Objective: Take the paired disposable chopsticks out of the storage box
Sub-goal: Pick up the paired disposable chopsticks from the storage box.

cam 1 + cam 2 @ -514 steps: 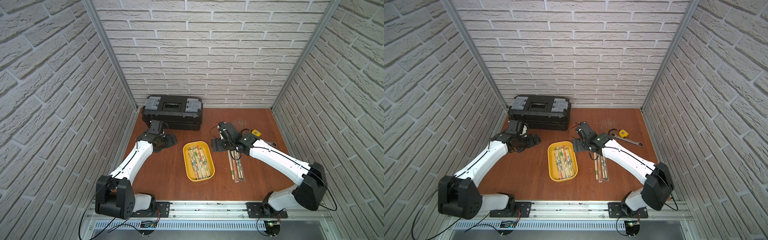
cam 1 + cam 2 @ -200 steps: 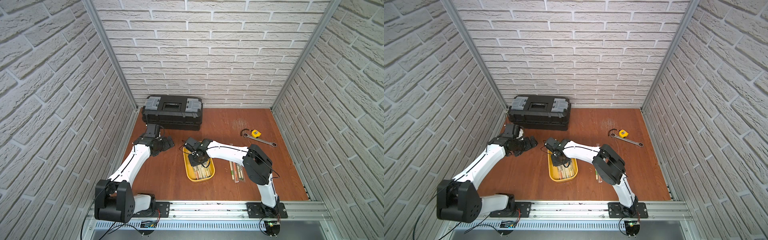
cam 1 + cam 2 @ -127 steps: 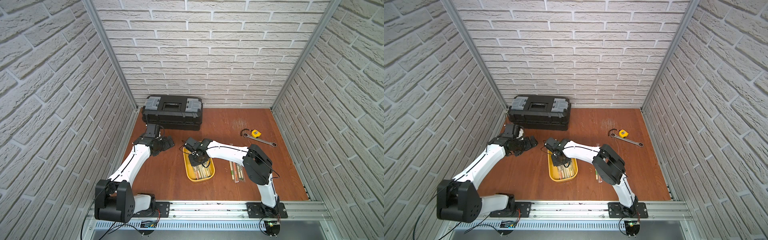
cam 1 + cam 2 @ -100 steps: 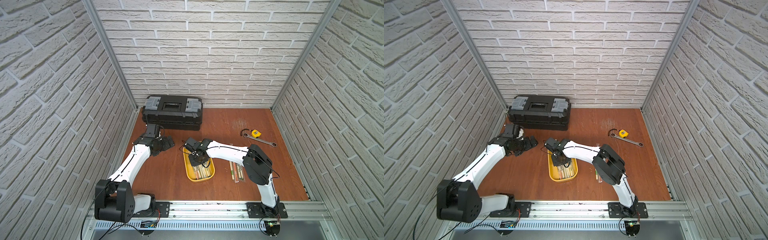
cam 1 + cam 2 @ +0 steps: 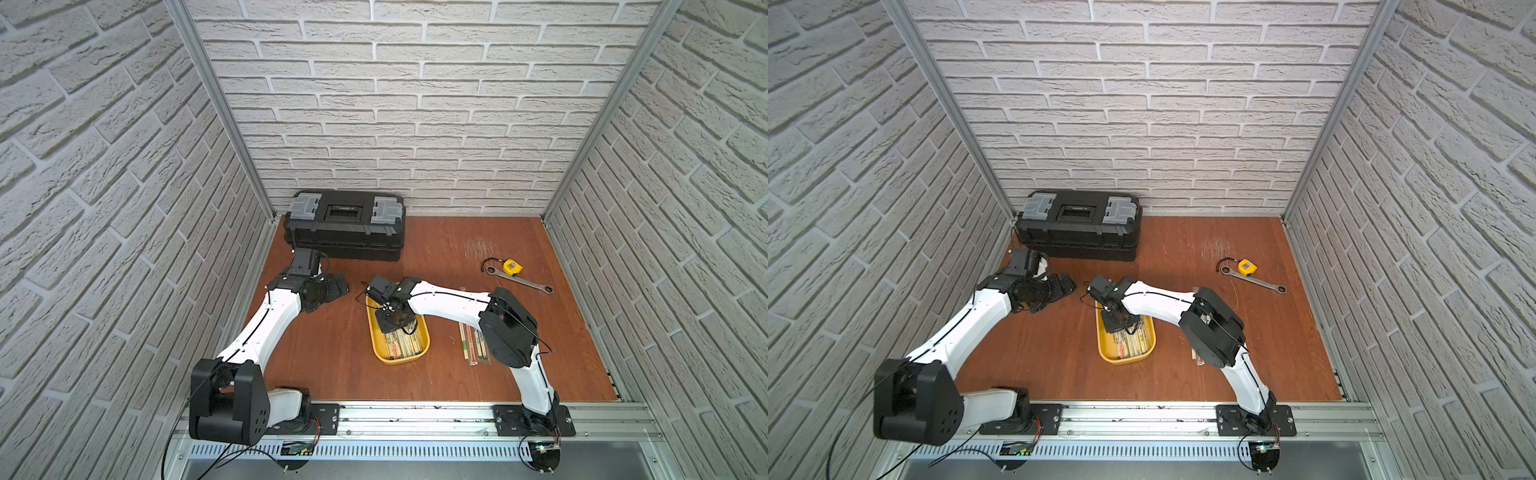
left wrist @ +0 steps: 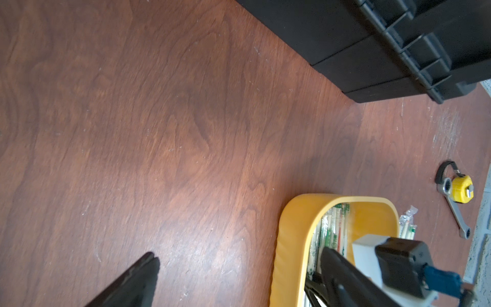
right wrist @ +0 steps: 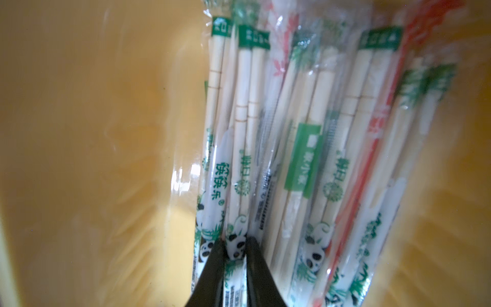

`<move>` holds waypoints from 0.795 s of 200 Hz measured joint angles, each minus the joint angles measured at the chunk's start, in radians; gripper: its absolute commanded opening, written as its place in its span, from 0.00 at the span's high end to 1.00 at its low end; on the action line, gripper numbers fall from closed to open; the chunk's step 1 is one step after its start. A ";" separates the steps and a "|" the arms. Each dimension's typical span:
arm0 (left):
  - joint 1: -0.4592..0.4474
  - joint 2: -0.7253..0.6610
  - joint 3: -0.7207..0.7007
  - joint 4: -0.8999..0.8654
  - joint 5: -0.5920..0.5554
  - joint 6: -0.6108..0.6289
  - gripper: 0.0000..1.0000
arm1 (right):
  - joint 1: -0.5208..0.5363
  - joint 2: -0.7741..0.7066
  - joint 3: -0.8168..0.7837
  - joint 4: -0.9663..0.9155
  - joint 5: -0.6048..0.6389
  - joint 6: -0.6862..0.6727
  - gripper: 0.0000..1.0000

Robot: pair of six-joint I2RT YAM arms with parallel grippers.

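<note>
Though several sleeved pairs (image 5: 473, 345) lie out on the brown wooden bench (image 5: 332, 357) at 3 o'clock of the shallow yellow plastic storage box (image 5: 400, 360), you're far from done. Most of the pale bamboo paired disposable chopsticks (image 7: 305, 159) in clear printed sleeves sit inside it, side by side. Their long axis follows the box's length, roughly 12 to 6 o'clock in both top views. Your right hand (image 7: 233, 252) is down in the box, pinched on one panda-print sleeve. Your left hand (image 5: 334, 286) hovers at 10 o'clock of the box, spread wide and holding nothing.
</note>
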 measured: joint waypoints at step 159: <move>0.000 0.000 0.000 0.000 0.003 0.000 0.02 | -0.010 -0.063 0.003 0.006 -0.068 0.024 0.98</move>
